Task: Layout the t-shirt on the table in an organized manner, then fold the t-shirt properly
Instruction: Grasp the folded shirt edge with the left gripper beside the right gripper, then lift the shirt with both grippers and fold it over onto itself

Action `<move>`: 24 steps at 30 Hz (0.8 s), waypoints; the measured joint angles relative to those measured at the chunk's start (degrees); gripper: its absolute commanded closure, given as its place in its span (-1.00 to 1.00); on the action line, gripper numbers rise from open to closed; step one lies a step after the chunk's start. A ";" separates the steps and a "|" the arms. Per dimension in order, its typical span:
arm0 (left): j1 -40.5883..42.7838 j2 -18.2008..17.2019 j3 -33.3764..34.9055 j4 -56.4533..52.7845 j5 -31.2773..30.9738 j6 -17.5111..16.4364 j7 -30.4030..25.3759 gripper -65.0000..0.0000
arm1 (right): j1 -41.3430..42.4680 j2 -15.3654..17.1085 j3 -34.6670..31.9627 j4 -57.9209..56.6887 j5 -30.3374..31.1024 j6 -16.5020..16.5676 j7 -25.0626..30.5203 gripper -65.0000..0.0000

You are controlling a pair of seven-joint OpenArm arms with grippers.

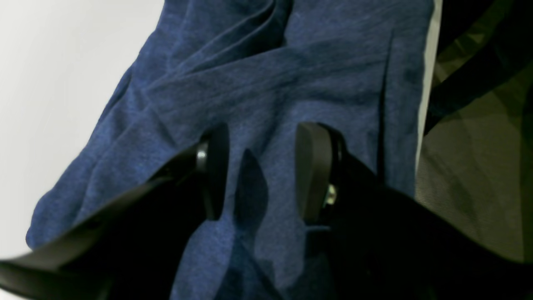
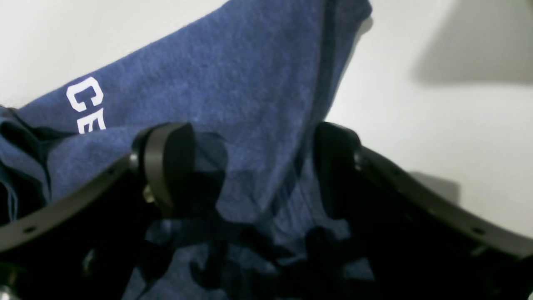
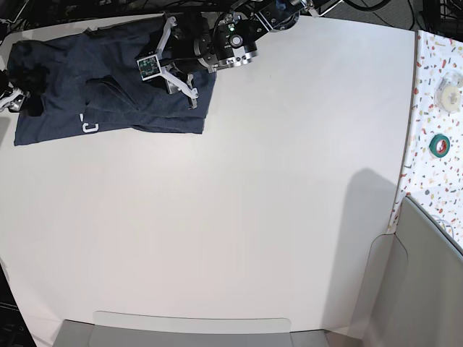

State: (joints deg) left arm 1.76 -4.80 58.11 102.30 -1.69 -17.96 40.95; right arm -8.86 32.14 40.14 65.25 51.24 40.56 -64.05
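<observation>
The left arm reaches in from the top edge of the base view at about 12 o'clock, its wrist bent down so the left gripper (image 3: 176,78) hangs over the right-hand part of the t-shirt (image 3: 108,101). In the left wrist view the left gripper (image 1: 260,171) has its two dark pads parted, with wrinkled blue cloth lying flat between and under them; no fold is pinched, so the fingers are released. The cloth spreads from there toward 12 o'clock, and the table's (image 1: 46,83) white surface shows at 9 o'clock.

The right arm sits at the far left edge of the base view at about 9 o'clock, only its dark end showing over the shirt's left side. In the right wrist view the right gripper (image 2: 252,166) stands spread wide, blue cloth filling the gap between the pads, whether any of it is gripped cannot be told. White lettering (image 2: 85,104) sits at 10 o'clock from the fingers.

The t-shirt lies crumpled at the table's (image 3: 239,202) far left corner, near 11 o'clock in the base view
</observation>
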 measured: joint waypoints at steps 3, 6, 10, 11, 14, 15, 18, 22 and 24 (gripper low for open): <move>0.00 0.00 0.00 0.00 -0.02 0.00 0.00 0.23 | -0.15 0.07 -0.17 0.00 -0.17 0.00 0.00 -0.07; -0.02 0.00 0.00 0.00 -0.02 0.00 0.00 0.23 | -0.35 0.37 -1.68 0.00 -0.74 0.00 -0.33 0.55; 0.02 -0.04 0.00 0.57 0.00 0.00 0.31 0.23 | -0.17 0.28 -3.04 -0.02 -0.33 -0.02 -0.61 1.00; 0.13 -0.07 -0.57 1.60 0.00 -0.02 0.85 0.23 | -0.15 0.35 -3.26 0.00 -0.33 -0.02 -0.63 1.00; 0.96 0.15 -5.31 6.36 -0.46 -0.42 0.39 0.23 | 0.33 0.22 -3.63 0.00 -0.33 -0.02 -0.87 1.00; 1.57 0.22 -7.67 7.85 -0.44 -0.24 0.37 0.23 | 0.59 0.09 -3.63 0.00 -0.35 -0.02 -1.14 1.00; 3.67 0.13 -14.45 10.78 -0.02 0.24 4.66 0.26 | 1.09 -0.31 -3.65 0.00 -0.33 -0.02 -1.44 1.00; 6.05 0.17 -22.34 10.84 -0.42 -0.07 16.28 0.54 | 0.59 -1.29 -3.76 3.89 -2.19 -0.02 -2.03 1.00; 6.47 0.33 -25.83 10.34 -0.42 -0.09 24.13 0.72 | 0.17 -2.23 -4.24 7.74 -4.09 -0.09 -3.93 1.00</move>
State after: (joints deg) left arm 8.23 -4.47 32.27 112.64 -2.11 -18.04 65.08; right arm -8.69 29.91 35.90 72.99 47.16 40.47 -67.99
